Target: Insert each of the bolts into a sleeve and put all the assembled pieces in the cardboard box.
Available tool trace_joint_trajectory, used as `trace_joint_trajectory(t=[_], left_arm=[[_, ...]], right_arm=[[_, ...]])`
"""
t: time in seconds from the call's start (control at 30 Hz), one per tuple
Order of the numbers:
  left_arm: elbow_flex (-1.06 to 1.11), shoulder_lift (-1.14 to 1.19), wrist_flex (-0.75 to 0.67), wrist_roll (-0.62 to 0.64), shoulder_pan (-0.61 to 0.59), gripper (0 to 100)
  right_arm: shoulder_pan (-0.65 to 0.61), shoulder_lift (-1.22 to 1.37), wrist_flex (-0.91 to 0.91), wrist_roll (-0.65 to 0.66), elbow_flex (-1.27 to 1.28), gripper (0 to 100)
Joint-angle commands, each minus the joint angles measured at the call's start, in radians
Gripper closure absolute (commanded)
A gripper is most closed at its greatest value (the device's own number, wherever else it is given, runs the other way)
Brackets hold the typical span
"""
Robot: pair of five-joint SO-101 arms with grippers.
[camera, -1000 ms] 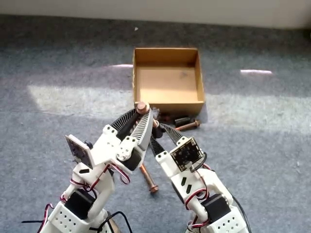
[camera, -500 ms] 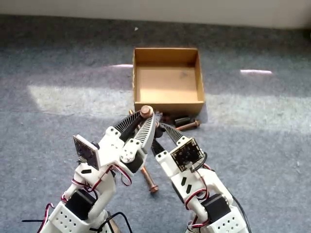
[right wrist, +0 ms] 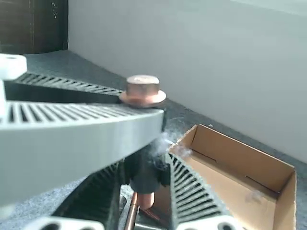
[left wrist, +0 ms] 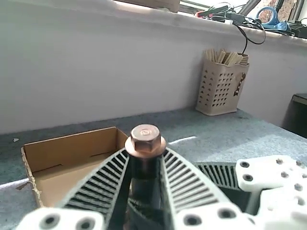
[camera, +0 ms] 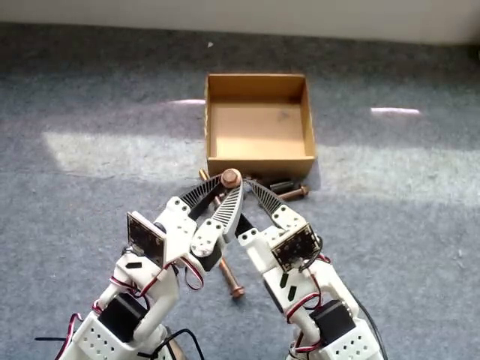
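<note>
Copper-coloured bolt [left wrist: 145, 138] clamped upright between the closed fingers [left wrist: 103, 179] of the left gripper [left wrist: 145, 158], its flanged head standing just proud of them. Right gripper [right wrist: 144, 196] appears closed on a dark sleeve [right wrist: 144, 178] directly beneath that head. Bolt judged rigid, dense and smooth, so liable to pivot; best held on the shank close under the flange. From above, cardboard box [camera: 259, 161] lies near at 12 o'clock; loose bolt [camera: 229, 277] on the carpet [camera: 390, 225] at 6 o'clock
</note>
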Motion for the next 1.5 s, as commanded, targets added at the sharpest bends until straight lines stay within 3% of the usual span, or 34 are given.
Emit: trace_joint_trajectory(t=[0.0,0.17,0.33,0.6,0.83,1.07,1.27,1.47], left_arm=[[-0.038,-0.035,0.003,-0.037,0.019,97],[-0.068,-0.035,0.109,-0.048,0.018,84],[-0.14,-0.035,0.215,-0.049,0.019,84],[-0.147,-0.035,0.219,-0.052,0.01,84],[-0.188,-0.035,0.219,-0.052,-0.114,84],[-0.122,-0.035,0.239,-0.052,-0.298,84],[-0.008,-0.038,0.236,-0.054,-0.466,100],[0.114,-0.031,0.264,-0.052,-0.536,99]], right_arm=[[0.022,-0.013,-0.041,0.003,0.148,99.3],[0.024,-0.013,-0.036,0.002,0.148,99.3],[0.025,-0.013,-0.035,0.0,0.148,99.3],[0.124,-0.005,-0.033,-0.002,0.148,99.3],[0.185,-0.007,0.128,-0.005,0.148,99.3],[0.202,-0.004,0.18,-0.149,0.148,99.3],[0.26,-0.004,0.18,-0.216,0.148,99.3],[0.272,-0.004,0.231,-0.216,0.148,99.3]])
